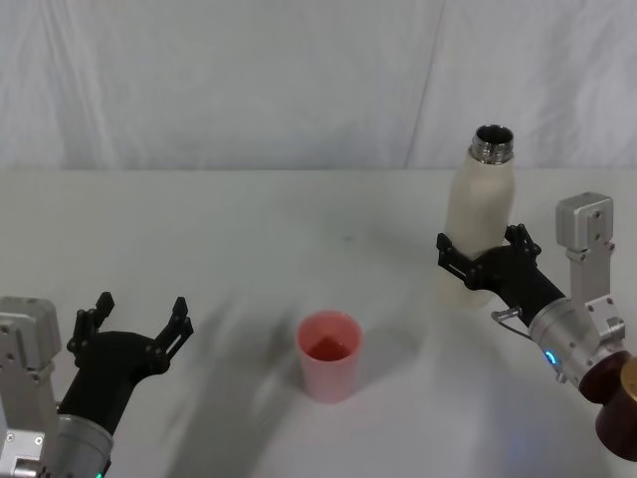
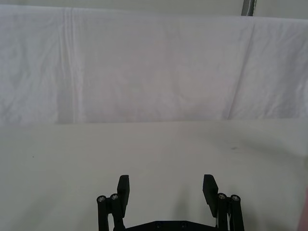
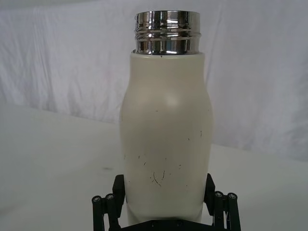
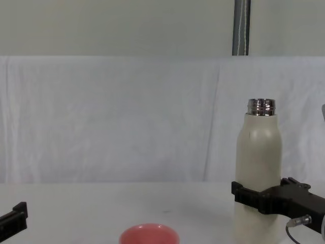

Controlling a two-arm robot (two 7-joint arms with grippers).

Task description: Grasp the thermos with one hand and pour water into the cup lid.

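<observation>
The cream-white thermos (image 1: 479,204) stands upright at the right of the table, its steel neck open at the top. My right gripper (image 1: 481,251) is open around its lower body, a black finger on each side, as the right wrist view shows around the thermos (image 3: 166,130) with the gripper (image 3: 163,188) at its base. The chest view has the thermos (image 4: 259,152) with the right gripper (image 4: 258,195) around it. The pink cup lid (image 1: 330,354) stands near the table's middle front, left of the thermos, and also appears low in the chest view (image 4: 149,235). My left gripper (image 1: 139,321) rests open at the front left.
White cloth covers the table (image 1: 249,229) and hangs as a backdrop behind it. A brown round object (image 1: 619,406) sits at the right edge beside my right arm. Bare tabletop lies between the cup lid and the left gripper (image 2: 166,190).
</observation>
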